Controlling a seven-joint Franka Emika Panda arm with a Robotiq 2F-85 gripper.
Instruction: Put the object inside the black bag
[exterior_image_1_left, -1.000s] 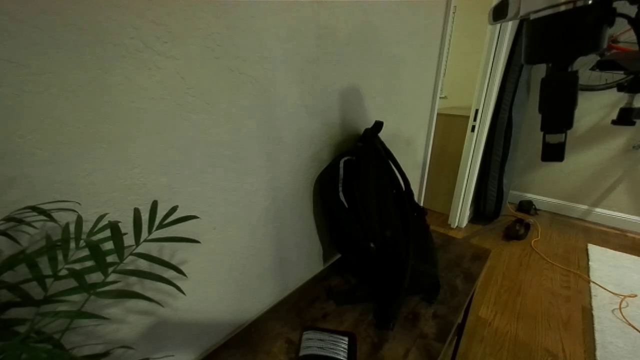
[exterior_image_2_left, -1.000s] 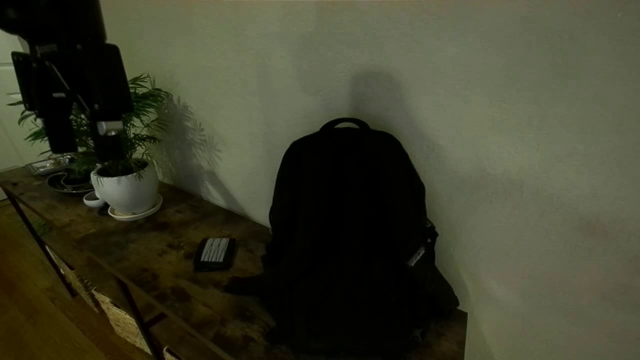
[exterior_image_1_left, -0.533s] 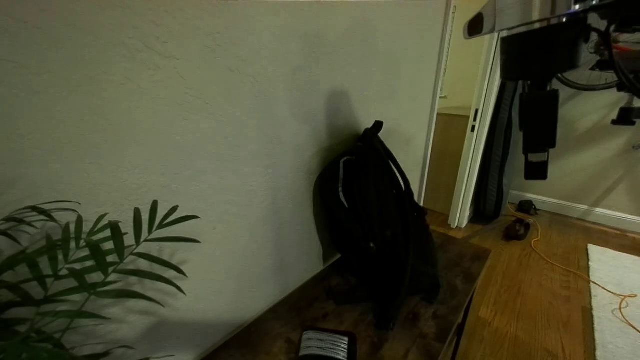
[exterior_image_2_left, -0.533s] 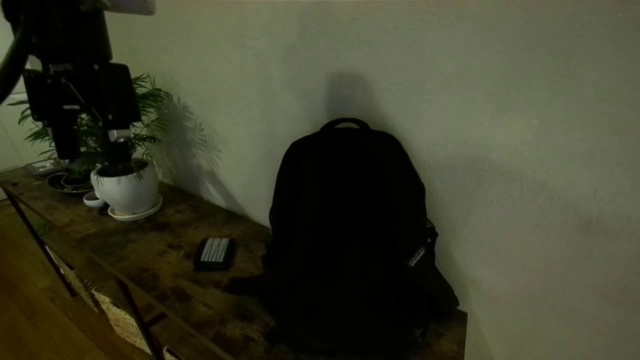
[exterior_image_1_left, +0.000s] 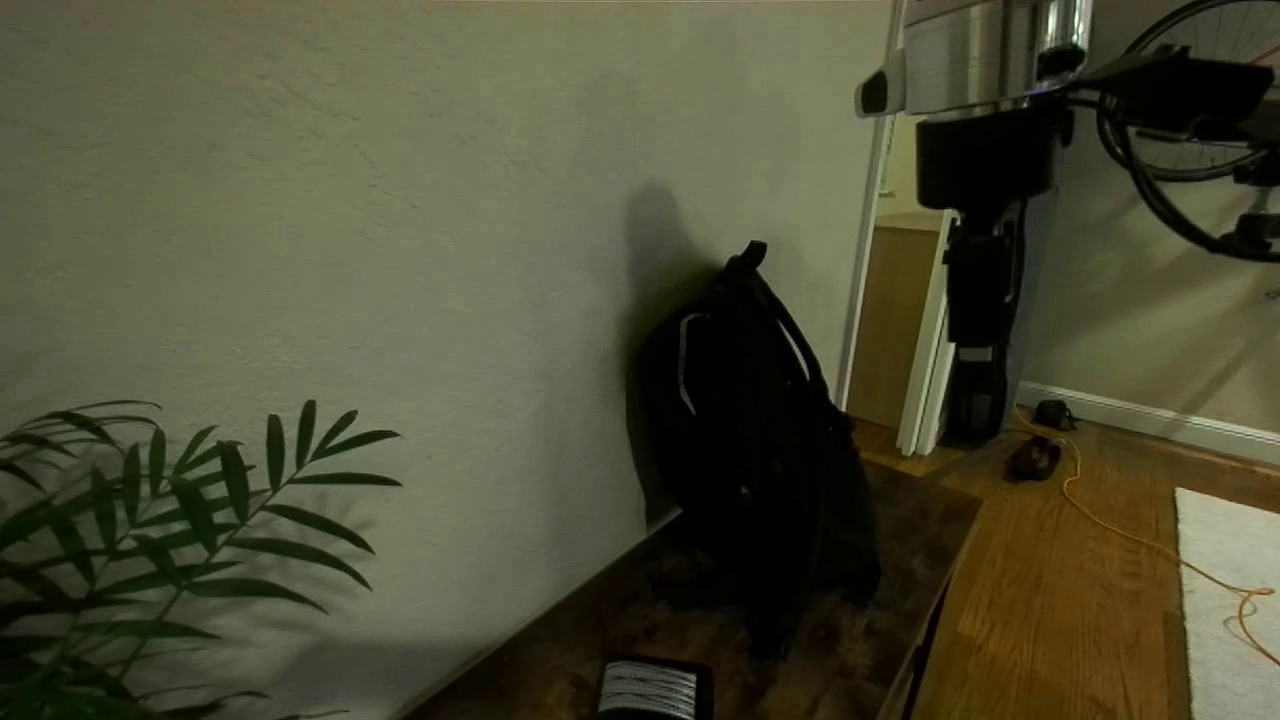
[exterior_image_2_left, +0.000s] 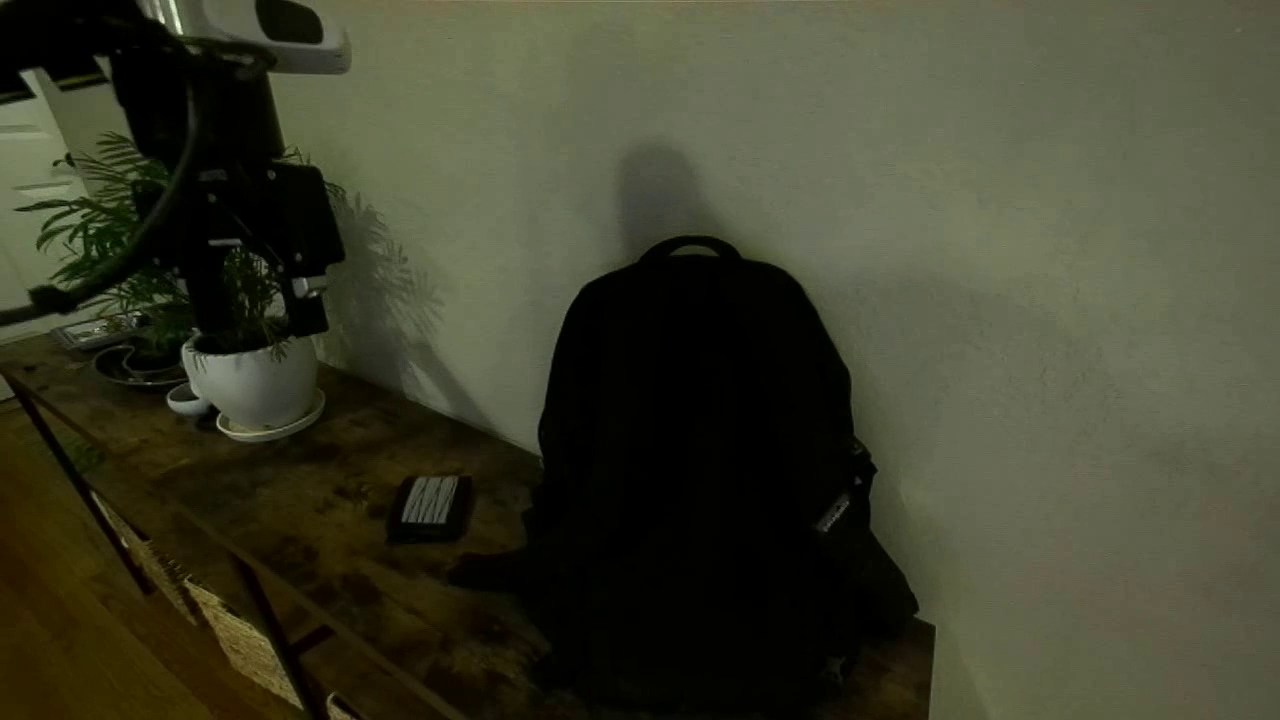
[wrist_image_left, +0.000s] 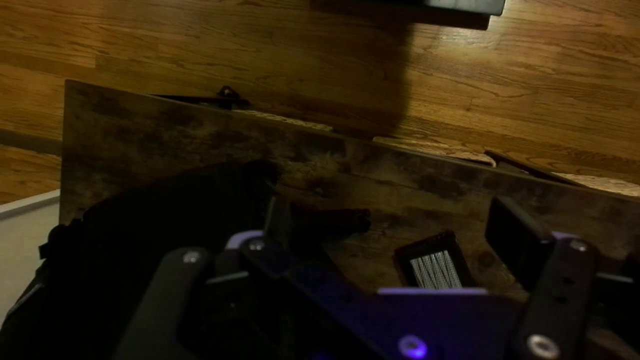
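The object is a small black rectangular item with a pale striped panel. It lies flat on the dark wooden tabletop in both exterior views (exterior_image_1_left: 648, 688) (exterior_image_2_left: 430, 502) and in the wrist view (wrist_image_left: 435, 270), where its lower part is hidden behind the gripper body. The black bag is a backpack standing against the wall (exterior_image_1_left: 750, 450) (exterior_image_2_left: 700, 450), also at the left in the wrist view (wrist_image_left: 165, 220). It is too dark to tell whether the bag is open. My gripper (exterior_image_2_left: 258, 315) hangs high above the table, fingers pointing down. It is open and empty (wrist_image_left: 397, 220), with the object well below it.
A potted plant (exterior_image_2_left: 255, 385) on a saucer stands behind the gripper, with a small white cup (exterior_image_2_left: 187, 400) beside it. The wooden tabletop (exterior_image_2_left: 250, 490) has its front edge above the floor. The wall (exterior_image_2_left: 1050, 300) stands close behind the bag. A strap (wrist_image_left: 340, 220) lies on the table.
My gripper has moved left and down in an exterior view, and right and slightly down in an exterior view. Its fingers stay apart. The object and bag have not moved.
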